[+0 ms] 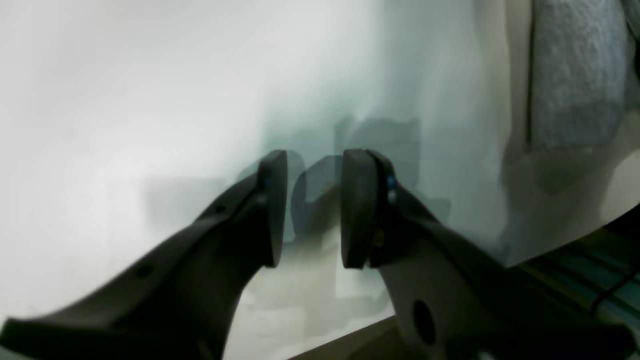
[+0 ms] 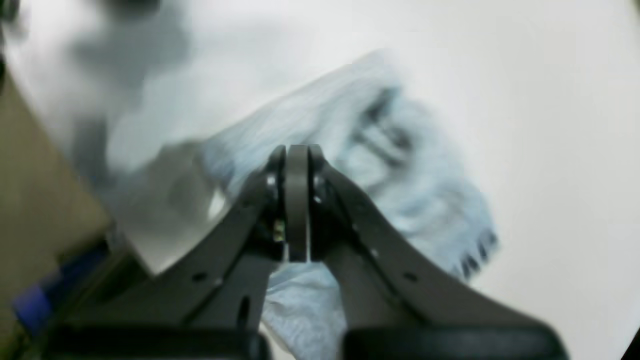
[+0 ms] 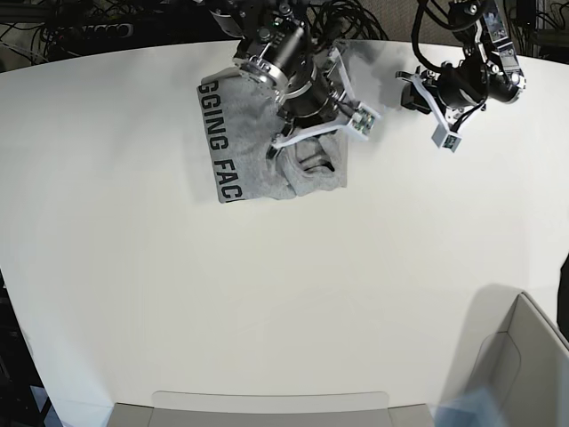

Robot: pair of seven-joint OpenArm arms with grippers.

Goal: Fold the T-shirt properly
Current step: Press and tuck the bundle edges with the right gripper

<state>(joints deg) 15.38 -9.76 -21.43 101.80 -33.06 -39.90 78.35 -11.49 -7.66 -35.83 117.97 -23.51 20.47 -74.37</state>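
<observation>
1. Running across the whole base view, the white table [image 3: 178, 302] lies bare over its left, middle and front parts; its near edge meets a pale box [image 3: 516, 356] at the lower right corner.
2. Toward the far edge, left of centre, lies the T-shirt [image 3: 244, 147], a rumpled grey bundle with black letters down its left side, well clear of the table's side edges.
3. Over the shirt's right half hangs the right gripper [image 2: 297, 200], its jaws pressed together. The wrist view is too blurred to tell whether any cloth is pinched between them.
4. Farther right, apart from the shirt, the left gripper [image 1: 314, 207] hangs above bare table near the far edge, jaws standing apart with nothing between them.
5. Open tabletop separates the two grippers.
</observation>
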